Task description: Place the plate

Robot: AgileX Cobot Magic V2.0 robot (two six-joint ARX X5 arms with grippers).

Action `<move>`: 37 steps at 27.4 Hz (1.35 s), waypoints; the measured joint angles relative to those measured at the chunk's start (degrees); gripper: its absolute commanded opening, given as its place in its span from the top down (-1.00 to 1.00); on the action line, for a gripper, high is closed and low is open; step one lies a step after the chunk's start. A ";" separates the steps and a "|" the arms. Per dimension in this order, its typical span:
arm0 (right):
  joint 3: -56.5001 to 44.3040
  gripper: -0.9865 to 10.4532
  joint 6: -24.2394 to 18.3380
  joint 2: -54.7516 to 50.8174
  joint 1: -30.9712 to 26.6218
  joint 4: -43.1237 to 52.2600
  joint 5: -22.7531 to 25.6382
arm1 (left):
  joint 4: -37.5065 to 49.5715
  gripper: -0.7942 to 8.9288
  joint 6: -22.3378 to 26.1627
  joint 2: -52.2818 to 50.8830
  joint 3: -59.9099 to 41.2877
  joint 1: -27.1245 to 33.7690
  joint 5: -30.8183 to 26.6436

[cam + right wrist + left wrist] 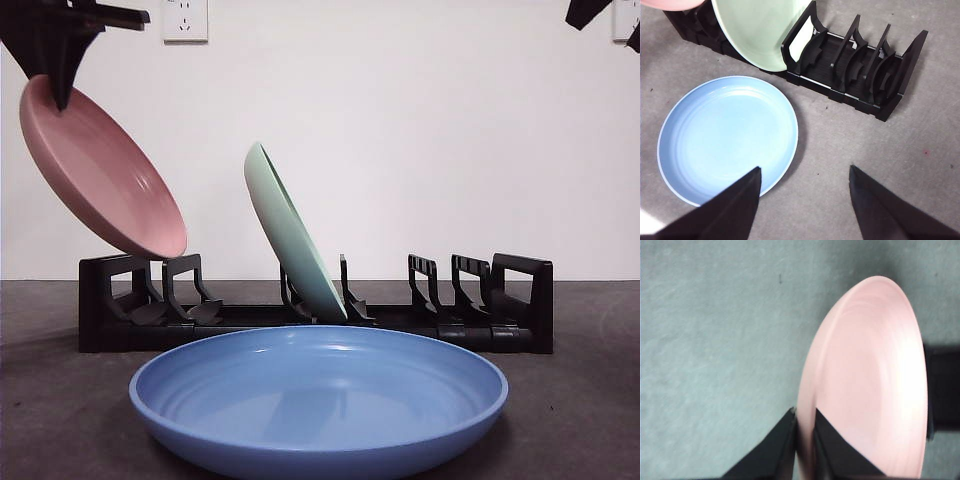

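Observation:
My left gripper (804, 422) is shut on the rim of a pink plate (100, 170), which hangs tilted above the left end of the black dish rack (515, 300). The same pink plate (870, 385) fills the left wrist view, with the rack (944, 385) dark behind it. A pale green plate (292, 235) leans in a middle slot of the rack. A blue plate (320, 400) lies flat on the table in front of the rack. My right gripper (805, 172) is open and hovers high over the table beside the blue plate (727, 135), holding nothing.
The rack (860, 65) has several free slots to the right of the green plate (757, 30) and some at its left end. A grey table (880, 145) and a white wall with a socket (185, 18) surround the scene.

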 measured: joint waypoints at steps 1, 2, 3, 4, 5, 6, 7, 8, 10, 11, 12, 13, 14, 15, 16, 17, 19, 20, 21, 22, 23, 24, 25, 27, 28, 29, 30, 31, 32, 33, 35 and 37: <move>0.02 0.34 0.00 0.00 0.00 0.00 0.00 | -0.57 0.80 0.39 -0.17 0.04 0.00 0.09; 0.00 0.34 0.00 0.00 0.00 0.00 0.00 | -1.42 0.80 0.66 -0.46 0.04 -0.04 0.22; 0.00 0.34 0.00 0.00 0.00 0.00 0.00 | -2.23 0.80 0.83 -0.87 0.04 -0.11 0.26; 0.02 0.34 0.00 0.00 0.00 -0.04 0.00 | -3.17 0.80 0.94 -1.62 0.04 -0.11 0.26; 0.00 0.34 0.00 0.00 0.00 -0.24 0.00 | -4.07 0.80 1.03 -2.58 0.04 -0.11 0.26; 0.02 0.34 0.00 0.00 0.00 -0.48 0.00 | -4.57 0.80 1.03 -3.28 0.04 -0.17 0.26; 0.02 0.34 0.00 0.00 0.00 -0.77 0.00 | -5.18 0.80 1.03 -4.15 0.04 -0.28 0.24; 0.02 0.34 0.00 0.00 0.00 -1.05 0.00 | -5.86 0.80 1.03 -5.09 0.04 -0.42 0.24; 0.00 0.34 0.00 0.00 0.00 -1.70 0.00 | -7.21 0.80 1.03 -6.93 0.04 -0.81 0.24; 0.00 0.34 0.00 0.00 0.00 -1.95 0.00 | -7.80 0.80 1.03 -7.89 0.02 -1.07 0.26; 0.02 0.34 0.00 0.00 0.00 -2.03 0.02 | -8.07 0.80 1.03 -8.76 -0.13 -1.31 0.26; 0.00 0.34 0.00 0.00 0.00 -2.14 0.00 | -8.04 0.80 1.01 -9.97 -0.72 -1.64 0.31; 0.00 0.34 0.00 0.00 0.00 -2.25 0.02 | -8.02 0.80 0.98 -11.23 -1.62 -1.92 0.46; 0.00 0.34 0.00 0.00 0.00 -2.27 0.02 | -7.98 0.80 0.96 -12.33 -2.60 -2.29 0.48; 0.00 0.34 0.00 0.00 0.00 -2.29 0.04 | -7.58 0.80 0.94 -13.84 -4.22 -2.78 0.48; 0.00 0.34 0.00 0.00 -0.02 -2.27 0.07 | -7.13 0.80 0.74 -15.41 -6.16 -3.45 0.48; 0.00 0.34 0.00 0.00 0.00 -2.27 0.22 | -6.21 0.80 0.13 -18.43 -10.23 -4.94 0.55; 0.00 0.34 0.00 0.00 0.00 -2.27 0.33 | -5.49 0.80 -0.44 -20.20 -12.72 -5.81 0.61; 0.00 0.34 0.00 0.00 0.00 -2.27 0.66 | -4.81 0.80 -0.94 -21.77 -15.04 -6.51 0.63; 0.00 0.34 0.00 0.00 0.00 -2.27 1.33 | -3.80 0.80 -1.60 -23.65 -17.81 -7.32 0.68; 0.00 0.34 0.00 0.00 0.00 -2.27 1.62 | -2.89 0.80 -2.27 -25.29 -20.24 -7.98 0.68; 0.00 0.34 0.00 0.00 0.00 -2.27 1.70 | -1.92 0.80 -3.06 -27.17 -23.08 -8.70 0.68; 0.00 0.34 0.00 0.00 -0.02 -2.27 1.75 | -1.01 0.80 -4.00 -28.94 -25.81 -9.40 0.68; 0.00 0.34 0.00 0.00 0.00 -2.27 1.75 | 0.66 0.80 -5.86 -32.09 -30.99 -10.51 0.79; 0.00 0.34 0.00 0.00 0.00 -2.27 1.75 | 1.57 0.80 -6.93 -33.70 -33.81 -11.04 1.14; 0.00 0.34 0.00 0.00 0.00 -2.27 1.75 | 2.64 0.80 -8.02 -35.23 -36.68 -11.50 1.88; 0.00 0.34 0.00 0.00 0.00 -2.27 1.75 | 3.76 0.80 -8.92 -36.48 -39.10 -11.72 2.93; 0.00 0.34 0.00 0.00 0.00 -2.27 1.73 | 5.05 0.80 -10.01 -37.83 -41.92 -11.91 4.37; 0.00 0.34 0.00 0.00 0.00 -2.27 1.75 | 6.47 0.80 -11.08 -39.01 -44.61 -11.96 6.23; 0.00 0.34 0.00 0.00 0.00 -2.27 1.75 | 7.63 0.81 -11.91 -39.87 -46.80 -11.96 7.89; 0.00 0.34 0.00 0.00 0.00 -2.27 1.73 | 10.62 0.81 -13.94 -41.29 -51.45 -11.96 12.33; 0.02 0.34 0.00 0.00 0.00 -2.27 1.73 | 13.05 0.81 -15.52 -41.59 -54.95 -11.96 16.63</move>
